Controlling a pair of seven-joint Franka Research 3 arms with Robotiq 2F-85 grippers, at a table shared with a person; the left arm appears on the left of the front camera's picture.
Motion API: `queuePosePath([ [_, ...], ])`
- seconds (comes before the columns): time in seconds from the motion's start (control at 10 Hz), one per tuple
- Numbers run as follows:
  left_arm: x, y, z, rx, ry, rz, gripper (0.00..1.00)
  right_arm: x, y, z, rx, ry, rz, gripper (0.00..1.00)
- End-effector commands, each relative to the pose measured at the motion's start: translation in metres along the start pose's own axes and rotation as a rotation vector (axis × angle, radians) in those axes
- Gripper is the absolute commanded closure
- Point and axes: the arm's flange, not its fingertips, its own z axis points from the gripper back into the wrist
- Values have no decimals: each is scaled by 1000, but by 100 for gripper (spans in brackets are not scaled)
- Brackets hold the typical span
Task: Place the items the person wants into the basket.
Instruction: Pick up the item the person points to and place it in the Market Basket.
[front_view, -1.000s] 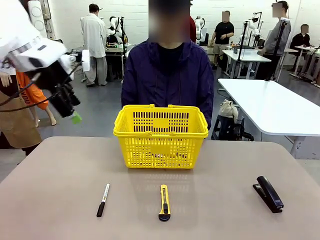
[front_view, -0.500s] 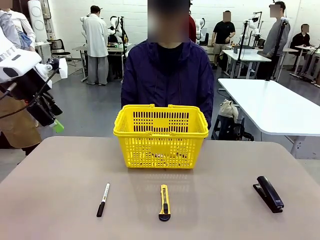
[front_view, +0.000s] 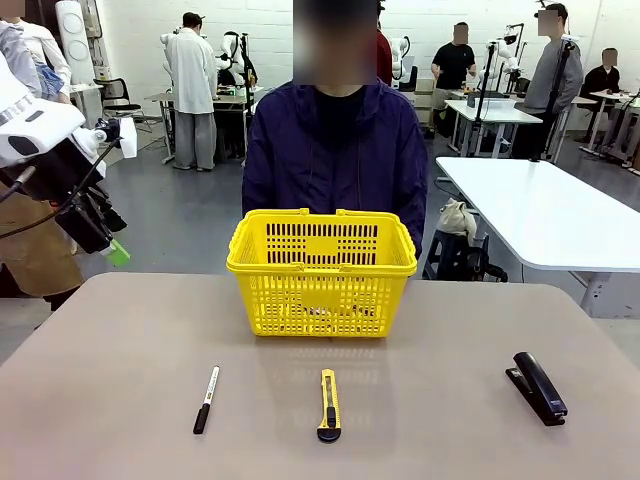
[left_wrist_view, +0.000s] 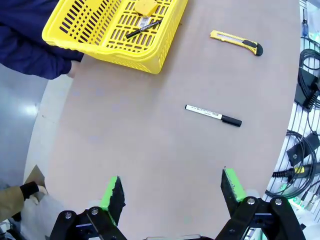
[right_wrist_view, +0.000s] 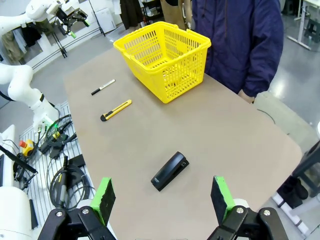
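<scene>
Inside the basket (left_wrist_view: 167, 40) lie a pen (left_wrist_view: 142, 29) and a tape measure (left_wrist_view: 146, 6). The marker (left_wrist_view: 212, 115) lies on the table (left_wrist_view: 150, 150). Left gripper (left_wrist_view: 172, 185) and right gripper (right_wrist_view: 163, 189) have fingers spread wide, empty.

**Q:** What kind of place is shown?

**A:** A robotics laboratory. Well beyond the left gripper (front_view: 105, 238), a person in a white coat (front_view: 188, 85) stands at a bench (front_view: 225, 97).

**Q:** What else shows it?

**A:** Farther off stands a long white worktable (front_view: 540, 215) on a bare grey floor (front_view: 190, 220). Loose black cables (left_wrist_view: 309, 65) hang just beside the gripper, past the table's edge.
</scene>
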Motion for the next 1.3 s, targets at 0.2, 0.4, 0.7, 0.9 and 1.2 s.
queuePosePath([
  [0.2, 1, -1, 1, 5, 2, -3, 0, 1, -1, -1, 3, -36, 22, 0],
  [0.4, -27, -2, 16, -45, -90, 15, 0, 1, -1, -1, 3, -36, 22, 0],
  [0.7, -106, 0, 78, -220, -225, -100, 0, 1, -1, -1, 3, -36, 22, 0],
  [0.9, -159, 4, 101, -287, -360, -157, 0, 1, -1, -1, 3, -36, 22, 0],
  [1.2, -213, 21, 112, -253, -460, -116, 0, 1, -1, -1, 3, -36, 22, 0],
])
